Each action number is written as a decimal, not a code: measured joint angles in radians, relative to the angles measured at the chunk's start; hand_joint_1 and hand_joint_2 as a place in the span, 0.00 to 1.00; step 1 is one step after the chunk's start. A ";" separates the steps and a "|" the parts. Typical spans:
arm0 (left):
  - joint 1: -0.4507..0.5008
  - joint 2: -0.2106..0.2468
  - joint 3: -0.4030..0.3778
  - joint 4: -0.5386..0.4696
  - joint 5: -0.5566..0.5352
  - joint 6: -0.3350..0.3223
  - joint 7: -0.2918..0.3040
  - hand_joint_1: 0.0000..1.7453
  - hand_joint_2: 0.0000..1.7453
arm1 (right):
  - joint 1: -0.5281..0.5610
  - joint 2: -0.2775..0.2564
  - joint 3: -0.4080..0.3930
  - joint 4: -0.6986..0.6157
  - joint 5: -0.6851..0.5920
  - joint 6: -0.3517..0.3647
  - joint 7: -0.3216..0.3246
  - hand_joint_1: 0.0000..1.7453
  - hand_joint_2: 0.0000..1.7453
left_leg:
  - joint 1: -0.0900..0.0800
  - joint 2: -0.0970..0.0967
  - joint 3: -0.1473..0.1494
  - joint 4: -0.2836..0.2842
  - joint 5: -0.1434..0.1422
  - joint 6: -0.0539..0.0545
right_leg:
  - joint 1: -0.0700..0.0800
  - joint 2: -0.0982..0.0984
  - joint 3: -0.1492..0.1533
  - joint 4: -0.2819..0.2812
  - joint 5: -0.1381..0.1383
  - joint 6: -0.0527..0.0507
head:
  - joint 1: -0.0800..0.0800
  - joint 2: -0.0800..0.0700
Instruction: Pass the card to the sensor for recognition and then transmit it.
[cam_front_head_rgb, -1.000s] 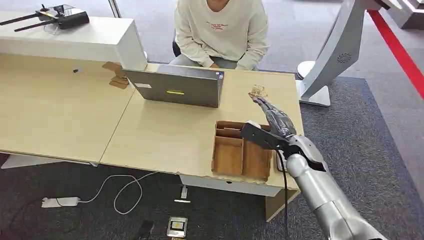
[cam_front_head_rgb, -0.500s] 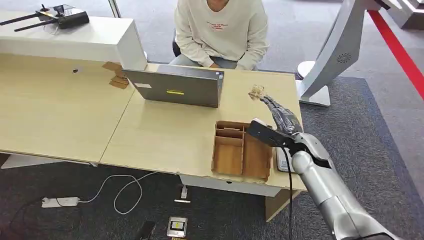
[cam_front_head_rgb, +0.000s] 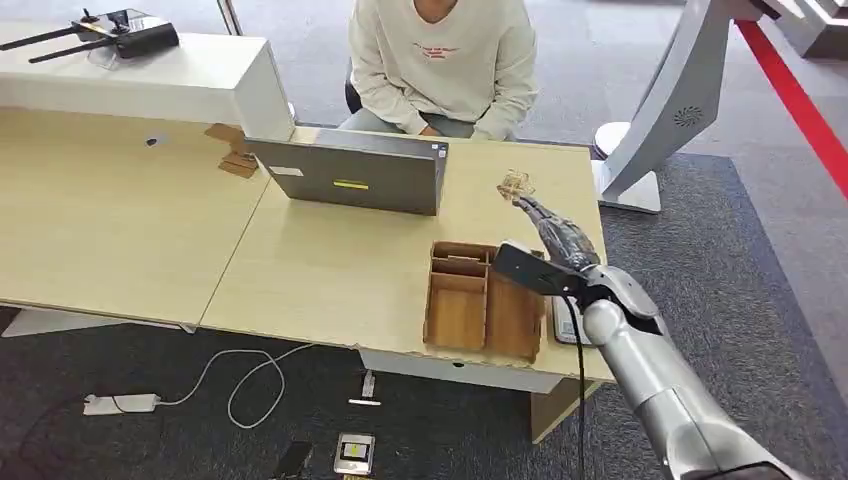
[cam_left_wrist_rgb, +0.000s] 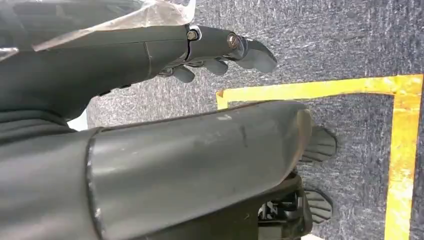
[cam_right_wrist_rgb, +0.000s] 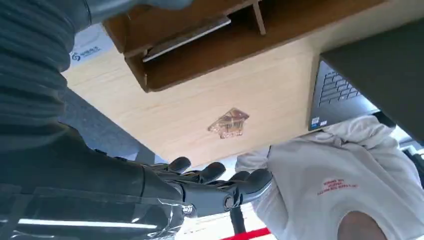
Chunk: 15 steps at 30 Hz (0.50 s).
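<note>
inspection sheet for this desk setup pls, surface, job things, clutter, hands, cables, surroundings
surface: light wood desk, a raised white counter at its far left.
job's things: wooden tray with compartments by the near edge; flat device beside it, partly hidden; card not made out.
clutter: laptop, small golden house-shaped ornament.
hands: right hand over the desk, holds nothing; left hand hangs above the carpet, holds nothing.
cables: white cable and power strip on the floor.
surroundings: a person seated opposite.
</note>
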 joint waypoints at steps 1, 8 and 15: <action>0.000 0.000 0.000 0.000 0.002 0.000 -0.002 0.00 0.00 | 0.002 0.000 0.000 -0.005 -0.003 0.011 0.000 0.00 1.00 | 0.000 0.000 0.000 0.000 0.000 0.000 | 0.000 0.000 0.000 0.000 0.000 0.000 | 0.000 0.000; 0.001 0.000 0.000 0.000 0.005 0.000 -0.007 0.00 0.00 | 0.018 -0.011 0.000 -0.034 -0.019 0.045 0.014 0.00 1.00 | 0.000 0.000 0.000 0.000 0.000 0.000 | 0.000 0.000 0.000 0.000 0.000 0.000 | 0.000 0.000; 0.001 0.000 0.000 0.000 0.005 0.000 -0.007 0.00 0.00 | 0.026 -0.020 0.000 -0.053 -0.020 0.047 0.015 0.00 1.00 | 0.000 0.000 0.000 0.000 0.000 0.000 | 0.000 0.000 0.000 0.000 0.000 0.000 | 0.000 0.000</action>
